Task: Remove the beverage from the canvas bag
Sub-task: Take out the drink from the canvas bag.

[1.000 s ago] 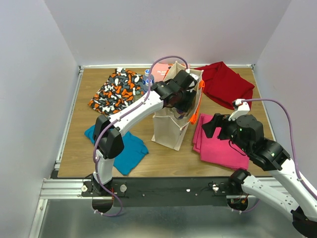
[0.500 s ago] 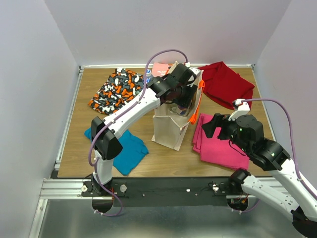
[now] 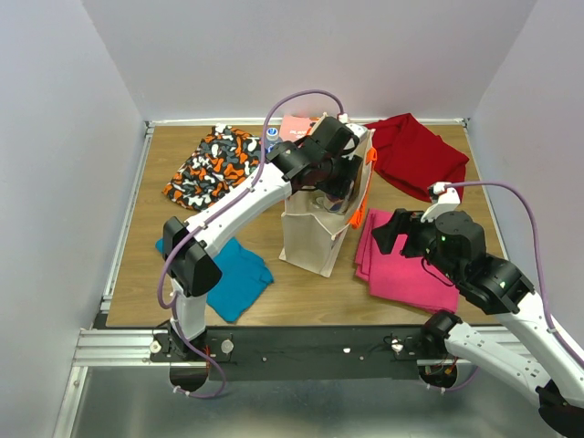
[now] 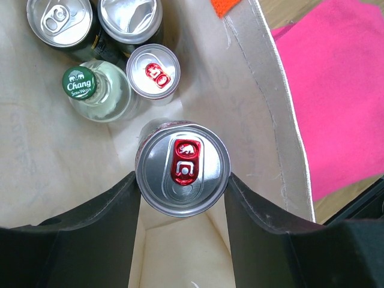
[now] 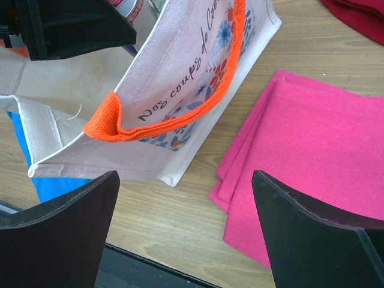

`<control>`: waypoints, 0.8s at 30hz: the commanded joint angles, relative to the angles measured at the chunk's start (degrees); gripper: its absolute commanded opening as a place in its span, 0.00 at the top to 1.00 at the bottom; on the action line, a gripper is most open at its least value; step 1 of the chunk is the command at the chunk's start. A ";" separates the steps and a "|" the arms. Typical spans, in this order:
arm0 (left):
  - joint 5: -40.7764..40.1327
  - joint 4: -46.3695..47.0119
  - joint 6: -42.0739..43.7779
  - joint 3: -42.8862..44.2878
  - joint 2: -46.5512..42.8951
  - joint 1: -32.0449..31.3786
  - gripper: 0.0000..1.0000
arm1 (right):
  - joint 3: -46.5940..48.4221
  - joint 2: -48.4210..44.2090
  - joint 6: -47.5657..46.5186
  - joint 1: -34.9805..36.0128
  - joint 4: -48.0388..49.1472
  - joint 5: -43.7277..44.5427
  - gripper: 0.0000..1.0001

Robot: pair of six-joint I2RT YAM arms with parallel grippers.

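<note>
Our left claw (image 4: 182,187) is clamped on a can (image 4: 183,165), with one finger pressed to each side of its rim, down inside the mouth of the canvas bag (image 3: 308,239). In the wrist view, the bag's side wall runs just beside one finger, and an orange handle (image 4: 225,6) shows at the top edge. Bare canvas lies on the other side. A smaller can (image 4: 154,71), a green-capped bottle (image 4: 80,82) and two big cans (image 4: 60,21) stand bunched deeper in the bag. They are apart from the held can, and the smaller can is the nearest of them.

From above, we see the left arm (image 3: 239,201) stretch from its base at the near edge up and across, its wrist tipped down into the bag's opening. The bag stands upright in the middle of the worktop (image 3: 301,294), with bare wood in front of it. A blue cloth (image 3: 235,269) lies to its left, a pink cloth (image 3: 411,265) just beside it on the right, and a patterned cloth (image 3: 214,164) and a red cloth (image 3: 415,155) farther back.

Our right claw (image 5: 185,180) has its fingers wide apart and holds nothing. It hangs over the pink cloth, facing the bag's printed side.
</note>
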 commanded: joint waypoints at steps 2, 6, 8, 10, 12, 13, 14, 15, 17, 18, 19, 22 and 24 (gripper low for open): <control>0.02 3.89 -0.36 -1.65 -4.49 0.22 1.00 | -0.83 0.03 -0.50 -0.07 1.56 0.18 0.00; -0.42 5.47 -1.06 -4.03 -4.75 0.48 1.00 | -0.84 -0.14 -0.41 -0.07 1.56 0.18 0.00; -0.85 7.22 -1.50 -7.70 -5.63 0.48 1.00 | -0.84 -0.23 -0.41 -0.15 1.56 0.18 0.00; -1.73 10.21 -1.94 -10.35 -6.59 0.48 1.00 | -0.83 -0.23 -0.50 -0.15 1.64 0.18 0.00; -2.17 13.45 -2.29 -14.31 -7.21 0.57 1.00 | -0.75 -0.23 -0.41 -0.07 1.56 0.18 0.00; -2.44 14.61 -2.55 -15.54 -7.74 0.57 1.00 | -0.75 -0.14 -0.41 0.02 1.56 0.18 0.00; -2.70 15.92 -2.82 -17.90 -8.00 0.66 1.00 | -0.75 -0.14 -0.41 -0.07 1.56 0.27 0.00; -2.96 18.20 -3.08 -18.97 -8.35 0.74 1.00 | -0.75 -0.14 -0.41 -0.07 1.56 0.27 0.00; -3.49 20.58 -3.52 -21.86 -8.88 0.75 1.00 | -0.75 -0.06 -0.50 -0.07 1.56 0.35 0.00; -3.75 22.60 -3.61 -22.66 -9.06 0.75 1.00 | -0.57 -0.05 -0.58 -0.07 1.56 0.44 0.00; -3.93 23.57 -3.70 -23.45 -9.15 0.83 1.00 | -0.66 0.03 -0.59 -0.07 1.56 0.44 0.00; -4.37 25.51 -3.96 -24.78 -8.80 0.92 1.00 | -0.48 0.21 -0.59 -0.07 1.56 0.36 0.00; -4.55 26.74 -3.87 -25.83 -8.71 0.92 1.00 | -0.48 0.38 -0.59 -0.07 1.56 0.44 0.00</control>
